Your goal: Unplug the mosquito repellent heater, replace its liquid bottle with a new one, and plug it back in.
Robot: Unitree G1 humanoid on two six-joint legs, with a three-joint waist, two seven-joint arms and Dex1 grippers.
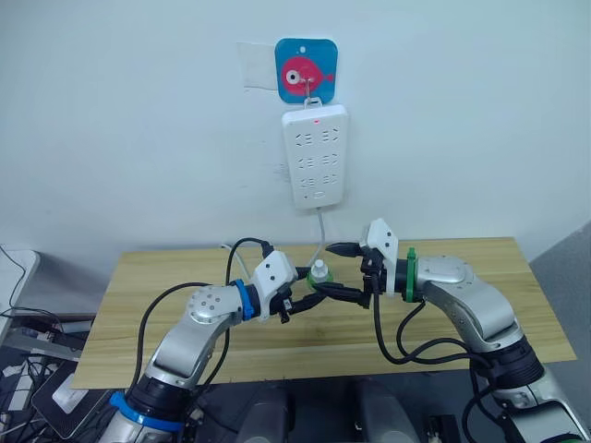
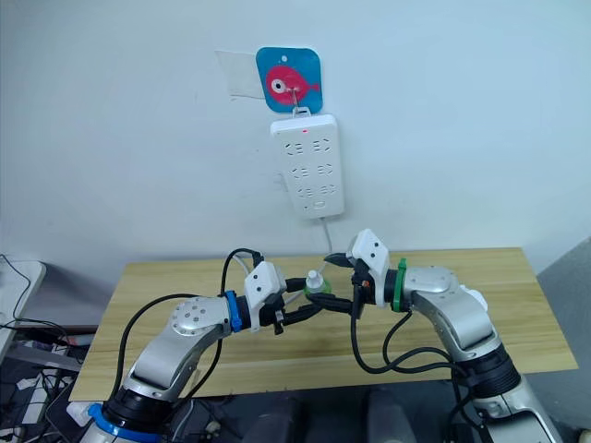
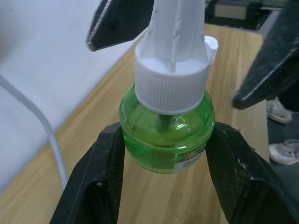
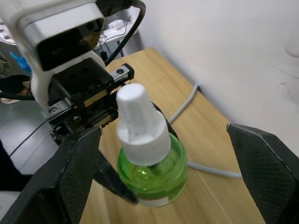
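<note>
I have the bottle pinched by its round green belly in my left gripper, one finger pressed to each side, and I keep it upright above the table so the white cap points up and stays free. Gripping low like this leaves the cap and neck bare for the other arm to work on. My right gripper faces it from the opposite side with its fingers spread wide, one passing each side of the cap and neither touching it, so it holds nothing. I judge I am lining it up to take the cap, which must come off before the bottle can go into a heater. Beyond both grippers a white power strip hangs from a hook on the wall, its cable trailing down onto the table behind the bottle. I cannot tell where the heater is
</note>
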